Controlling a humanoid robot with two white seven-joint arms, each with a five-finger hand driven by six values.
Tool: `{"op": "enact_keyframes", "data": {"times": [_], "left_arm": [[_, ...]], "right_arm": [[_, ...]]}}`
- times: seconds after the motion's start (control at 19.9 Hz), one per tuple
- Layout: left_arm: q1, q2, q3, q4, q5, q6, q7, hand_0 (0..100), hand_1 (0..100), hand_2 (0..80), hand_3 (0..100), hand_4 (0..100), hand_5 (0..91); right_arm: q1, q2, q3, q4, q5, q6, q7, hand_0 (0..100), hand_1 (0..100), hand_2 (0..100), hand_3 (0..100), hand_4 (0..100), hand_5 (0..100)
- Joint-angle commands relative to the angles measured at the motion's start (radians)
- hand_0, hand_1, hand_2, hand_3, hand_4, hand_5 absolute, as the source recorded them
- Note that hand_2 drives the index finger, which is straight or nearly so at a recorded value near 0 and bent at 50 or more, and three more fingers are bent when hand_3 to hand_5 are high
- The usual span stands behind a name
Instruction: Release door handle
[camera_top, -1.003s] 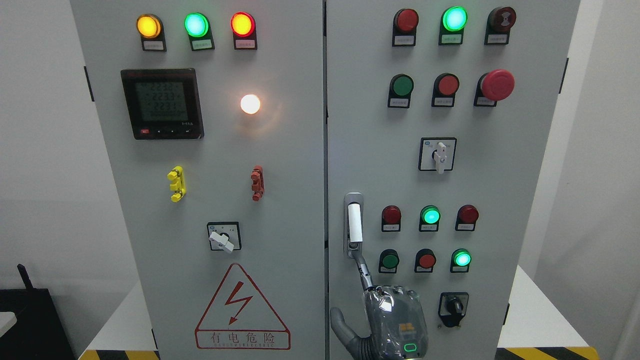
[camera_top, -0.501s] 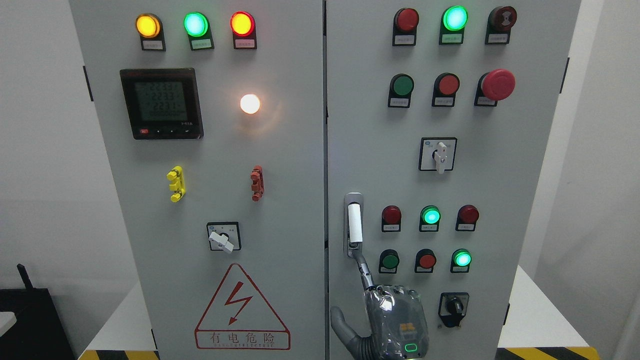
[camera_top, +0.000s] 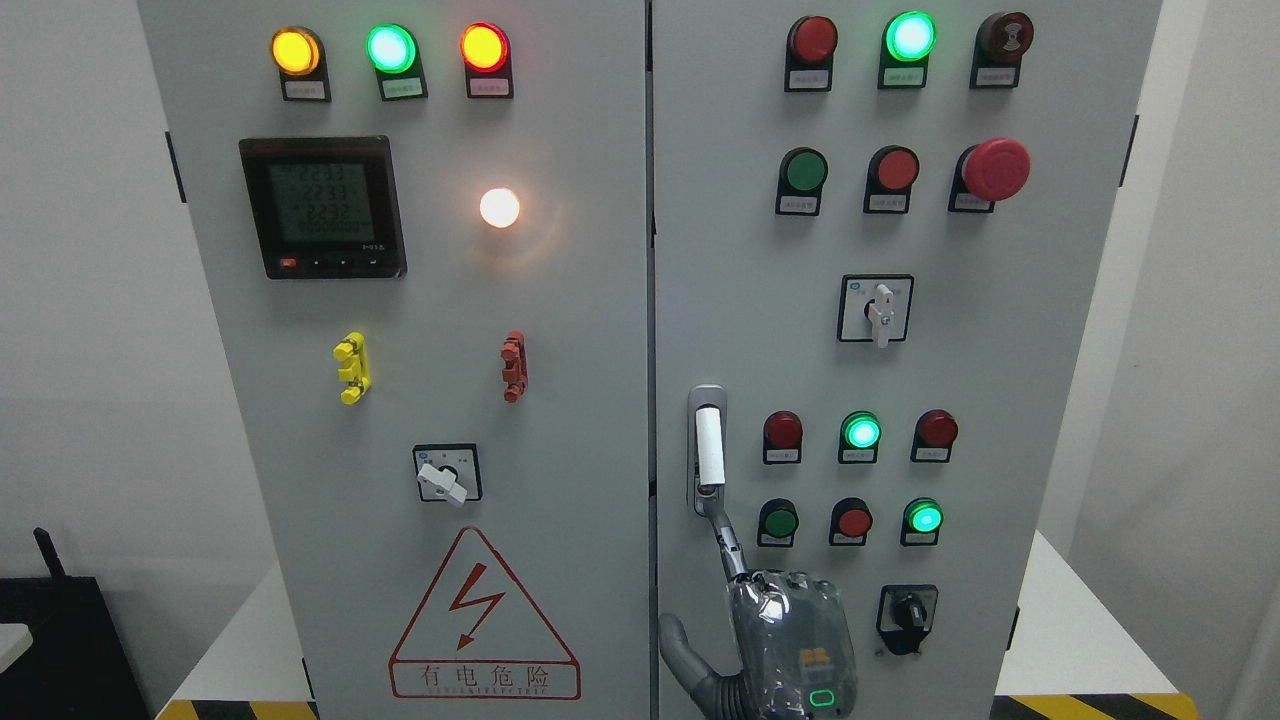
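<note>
The white-sleeved, silver metal door handle (camera_top: 709, 450) is seen upright in its recess at the left edge of the grey cabinet's right-hand door (camera_top: 1000, 380). The right hand (camera_top: 790, 640) is held just below it, opened out: the thumb is splayed to the side and one finger (camera_top: 727, 545) is stretched up, its tip touching the handle's lower end. Nothing is clasped.

If that fingertip is hooked behind the lever, which cannot be told, the handle could be dragged down or the door pulled ajar as the hand is withdrawn. The dark green round push button (camera_top: 779, 521) beside the finger could be knocked by a sideways retreat.
</note>
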Motion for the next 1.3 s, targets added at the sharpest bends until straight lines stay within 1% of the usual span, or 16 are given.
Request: {"op": "enact_keyframes", "data": {"times": [0.0, 0.05, 0.15, 0.3, 0.35, 0.4, 0.45, 0.5, 0.55, 0.65, 0.75, 0.8, 0.95, 1.05, 1.15, 1.25], "left_arm": [[0.000, 0.000, -0.014, 0.020, 0.000, -0.001, -0.001, 12, 39, 0.0, 0, 0, 0.0], [0.000, 0.000, -0.014, 0.020, 0.000, -0.001, -0.001, 12, 39, 0.0, 0, 0, 0.0], [0.000, 0.000, -0.014, 0.020, 0.000, -0.001, -0.001, 12, 39, 0.0, 0, 0, 0.0], [0.000, 0.000, -0.014, 0.020, 0.000, -0.001, -0.001, 12, 39, 0.0, 0, 0, 0.0], [0.000, 0.000, -0.014, 0.020, 0.000, -0.001, -0.001, 12, 39, 0.0, 0, 0, 0.0], [0.000, 0.000, -0.014, 0.020, 0.000, -0.001, -0.001, 12, 39, 0.0, 0, 0, 0.0], [0.000, 0.000, -0.014, 0.020, 0.000, -0.001, -0.001, 12, 39, 0.0, 0, 0, 0.0], [0.000, 0.000, -0.014, 0.020, 0.000, -0.001, -0.001, 12, 39, 0.0, 0, 0, 0.0], [0.000, 0.000, -0.014, 0.020, 0.000, -0.001, -0.001, 12, 39, 0.0, 0, 0, 0.0], [0.000, 0.000, -0.014, 0.020, 0.000, -0.001, -0.001, 12, 39, 0.0, 0, 0, 0.0], [0.000, 0.000, -0.014, 0.020, 0.000, -0.001, -0.001, 12, 39, 0.0, 0, 0, 0.0], [0.000, 0.001, -0.014, 0.020, 0.000, -0.001, -0.001, 12, 39, 0.0, 0, 0, 0.0], [0.000, 0.000, -0.014, 0.020, 0.000, -0.001, -0.001, 12, 39, 0.0, 0, 0, 0.0], [0.000, 0.000, -0.014, 0.020, 0.000, -0.001, -0.001, 12, 39, 0.0, 0, 0, 0.0], [0.000, 0.000, -0.014, 0.020, 0.000, -0.001, -0.001, 12, 39, 0.0, 0, 0, 0.0], [0.000, 0.000, -0.014, 0.020, 0.000, -0.001, -0.001, 12, 39, 0.0, 0, 0, 0.0]], "right_arm": [[0.003, 0.000, -0.007, -0.017, 0.000, -0.021, -0.043, 36, 39, 19, 100, 100, 100], [0.004, 0.000, -0.010, -0.017, -0.002, -0.021, -0.045, 38, 39, 31, 100, 100, 100], [0.013, -0.003, -0.014, -0.022, -0.014, -0.021, -0.046, 45, 40, 59, 100, 100, 100], [0.021, -0.004, -0.019, -0.025, -0.051, -0.021, -0.055, 52, 37, 71, 100, 100, 99], [0.021, -0.004, -0.022, -0.029, -0.051, -0.021, -0.055, 53, 36, 72, 100, 100, 99], [0.021, -0.004, -0.028, -0.032, -0.051, -0.021, -0.055, 54, 34, 76, 100, 100, 99], [0.019, -0.004, -0.036, -0.037, -0.051, -0.021, -0.055, 49, 34, 80, 100, 100, 99], [0.019, -0.004, -0.037, -0.037, -0.051, -0.021, -0.057, 48, 32, 82, 100, 100, 99], [0.019, -0.006, -0.037, -0.043, -0.051, -0.023, -0.058, 45, 28, 86, 100, 100, 100], [0.015, -0.006, -0.036, -0.043, -0.053, -0.023, -0.087, 38, 27, 91, 100, 100, 100], [0.006, -0.006, -0.036, -0.045, -0.053, -0.023, -0.112, 32, 32, 92, 100, 100, 100], [0.004, -0.004, -0.036, -0.048, -0.053, -0.024, -0.118, 28, 37, 92, 100, 100, 100], [0.000, 0.000, -0.036, -0.058, -0.053, -0.052, -0.118, 24, 45, 91, 100, 100, 100], [-0.007, 0.003, -0.036, -0.062, -0.053, -0.059, -0.118, 23, 45, 91, 100, 100, 100], [-0.010, 0.005, -0.034, -0.062, -0.053, -0.058, -0.115, 24, 39, 91, 100, 100, 100], [-0.020, 0.006, -0.034, -0.062, -0.053, -0.058, -0.109, 23, 36, 92, 100, 100, 100]]}}
